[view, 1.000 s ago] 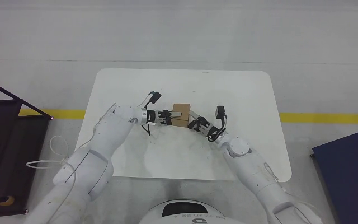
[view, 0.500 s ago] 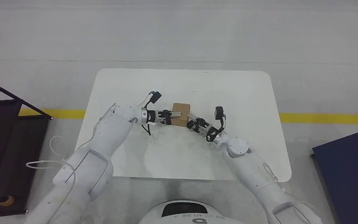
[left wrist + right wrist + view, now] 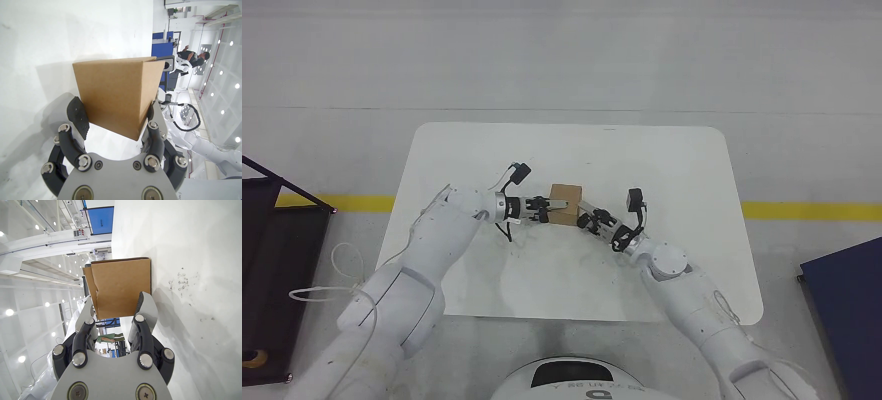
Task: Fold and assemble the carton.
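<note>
Mid-assembly at the centre of the white worktop [image 3: 672,170]: the brown carton [image 3: 566,194] stands squared up as a small box, one face down on the surface, and I have it from both ends. My left end effector [image 3: 115,113] is spread wide and closed on the carton's near corner, one dark pad on the face nearest the worktop and the other on the opposite face. My right end effector [image 3: 117,306] rests its fingertips against the other end, its fingers part open, narrower than the box is tall. From the right wrist, an outer layer of board [image 3: 87,279] stands slightly proud along one edge, with a small nick in the board beside it, so I judge that this end is not yet seated. To do this step well, I would let the left side act as the anchor, pressing only firmly enough to stop the box sliding, since thin board will cave or skew under a hard pinch. The right side should push squarely along the crease, not across it, easing the proud layer flush while the bottom face stays flat on the surface.
</note>
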Controlling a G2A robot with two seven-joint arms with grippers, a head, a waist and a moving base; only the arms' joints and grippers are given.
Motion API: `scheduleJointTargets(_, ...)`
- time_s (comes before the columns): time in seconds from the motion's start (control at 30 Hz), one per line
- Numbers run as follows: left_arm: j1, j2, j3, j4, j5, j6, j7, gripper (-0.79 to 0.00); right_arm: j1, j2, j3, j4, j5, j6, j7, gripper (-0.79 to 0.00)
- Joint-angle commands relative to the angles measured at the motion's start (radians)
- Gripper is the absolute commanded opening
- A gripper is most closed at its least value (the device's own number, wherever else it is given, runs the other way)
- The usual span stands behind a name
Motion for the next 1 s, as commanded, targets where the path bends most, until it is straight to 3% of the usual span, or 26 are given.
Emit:
scheduleJointTargets(0.0,0.001,0.000,0.000,-0.001,0.001,0.000,0.001,-0.157,0.011,-0.001,0.000,0.005,0.000,0.006,0.001,-0.243)
scheduleJointTargets(0.3,0.000,-0.001,-0.004,-0.004,0.009,-0.004,0.002,-0.151,0.060,-0.007,-0.011,0.035,-0.020,0.046,-0.010,-0.246)
scheduleJointTargets(0.5,-0.002,0.004,-0.014,-0.004,0.001,-0.018,-0.006,-0.142,0.037,-0.001,0.001,0.022,-0.015,0.035,0.015,-0.228)
scheduleJointTargets(0.97,-0.007,0.026,-0.049,-0.006,-0.017,-0.045,-0.006,-0.126,-0.081,0.041,0.093,-0.202,-0.054,0.051,0.038,-0.179)
